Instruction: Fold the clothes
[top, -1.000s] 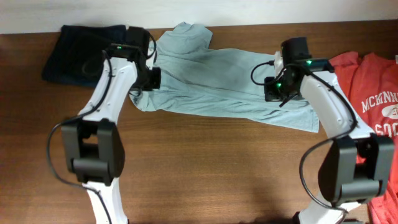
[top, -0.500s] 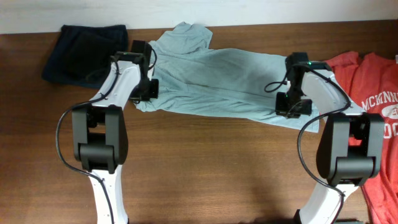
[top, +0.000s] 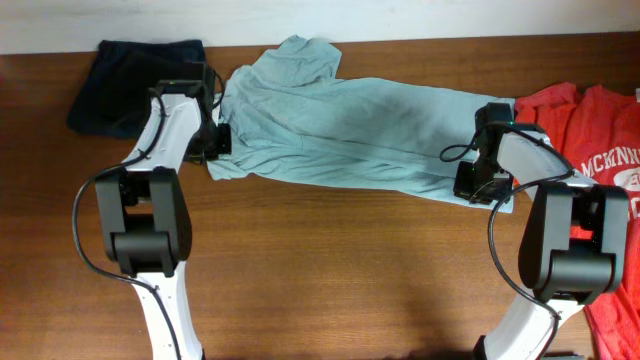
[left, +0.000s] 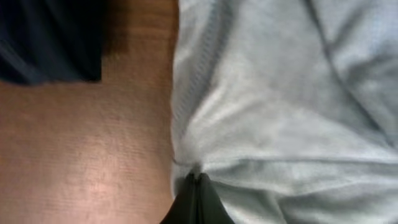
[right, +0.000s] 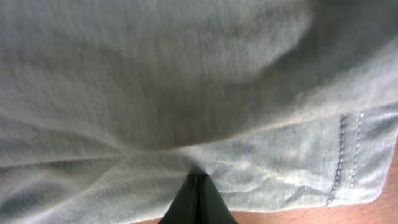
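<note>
A pale grey-teal T-shirt (top: 350, 135) lies stretched across the back of the wooden table. My left gripper (top: 212, 150) is shut on its left lower edge; the left wrist view shows the closed fingertips (left: 196, 180) pressing on the cloth (left: 280, 112) at the shirt's edge. My right gripper (top: 478, 185) is shut on the shirt's right lower hem; the right wrist view shows the closed fingertips (right: 196, 179) pressing on the fabric (right: 186, 81) near the stitched hem. A red T-shirt with white lettering (top: 600, 150) lies at the right edge of the table.
A dark navy garment (top: 130, 85) lies folded at the back left, also showing in the left wrist view (left: 50, 37). Bare brown tabletop (top: 340, 270) fills the front. A white wall runs along the table's far edge.
Both grippers have moved outward, the left to the left and the right to the right and down, pulling the grey-teal shirt wider and flatter. Both stay shut on the cloth.
</note>
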